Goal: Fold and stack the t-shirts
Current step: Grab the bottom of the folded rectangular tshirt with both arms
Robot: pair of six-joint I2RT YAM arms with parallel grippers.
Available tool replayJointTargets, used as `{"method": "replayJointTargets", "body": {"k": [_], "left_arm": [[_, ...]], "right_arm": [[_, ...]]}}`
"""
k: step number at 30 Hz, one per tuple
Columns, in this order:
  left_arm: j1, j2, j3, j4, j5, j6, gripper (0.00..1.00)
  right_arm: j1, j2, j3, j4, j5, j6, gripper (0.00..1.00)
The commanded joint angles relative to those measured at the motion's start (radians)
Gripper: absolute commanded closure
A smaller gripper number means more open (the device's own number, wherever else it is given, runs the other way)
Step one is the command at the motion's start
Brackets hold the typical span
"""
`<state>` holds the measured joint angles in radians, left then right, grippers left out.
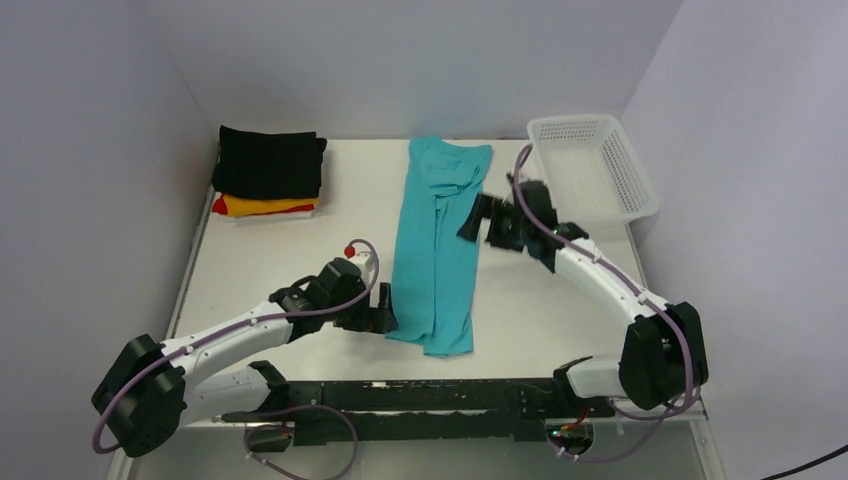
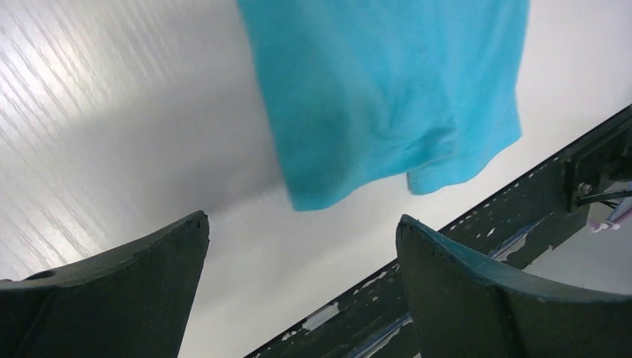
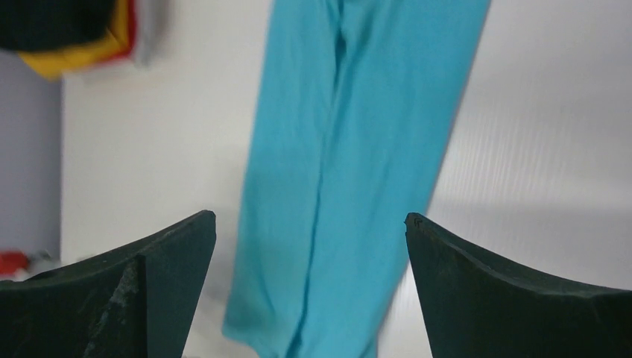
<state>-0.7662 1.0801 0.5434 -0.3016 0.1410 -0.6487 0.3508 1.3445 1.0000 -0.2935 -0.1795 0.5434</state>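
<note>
The teal t-shirt point(image 1: 437, 240) lies on the white table as a long narrow strip, folded lengthwise, running from the far edge to near the front. It also shows in the left wrist view point(image 2: 387, 97) and the right wrist view point(image 3: 358, 171). A stack of folded shirts sits at the far left: black point(image 1: 268, 162) on top, yellow-orange point(image 1: 262, 207) and red point(image 1: 219, 205) below. My left gripper point(image 1: 381, 316) is open and empty beside the strip's near left corner. My right gripper point(image 1: 477, 218) is open and empty above the strip's right edge.
A white plastic mesh basket point(image 1: 592, 166) stands at the far right corner. The black rail point(image 1: 420, 395) with the arm bases runs along the table's front edge, close to the shirt's near end. Grey walls close in on the left, back and right.
</note>
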Motion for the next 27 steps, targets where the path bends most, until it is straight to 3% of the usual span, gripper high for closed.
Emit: {"method": "replayJointTargets", "body": {"k": [1, 8, 14, 21, 24, 25, 27], "left_arm": [[0.015, -0.002, -0.037, 0.075, 0.064, -0.007, 0.04], [0.015, 0.081, -0.101, 0.206, 0.158, -0.062, 0.2], [0.014, 0.157, -0.092, 0.213, 0.127, -0.064, 0.32], [0.015, 0.211, -0.086, 0.224, 0.067, -0.051, 0.43], [0.014, 0.245, -0.081, 0.227, 0.082, -0.052, 0.62], [0.014, 0.246, -0.082, 0.223, 0.084, -0.053, 0.75], [0.012, 0.239, -0.09, 0.206, 0.071, -0.063, 1.0]], "right_arm": [[0.125, -0.081, -0.204, -0.026, -0.076, 0.043, 0.03], [0.285, -0.172, -0.458, 0.026, -0.139, 0.198, 0.15], [0.379, -0.153, -0.522, 0.005, -0.109, 0.281, 0.28], [0.404, -0.17, -0.571, 0.015, -0.06, 0.339, 0.41], [0.405, -0.148, -0.577, 0.038, -0.057, 0.355, 0.48], [0.407, -0.143, -0.579, 0.039, -0.064, 0.361, 0.53], [0.414, -0.145, -0.586, 0.025, -0.065, 0.366, 0.72]]}}
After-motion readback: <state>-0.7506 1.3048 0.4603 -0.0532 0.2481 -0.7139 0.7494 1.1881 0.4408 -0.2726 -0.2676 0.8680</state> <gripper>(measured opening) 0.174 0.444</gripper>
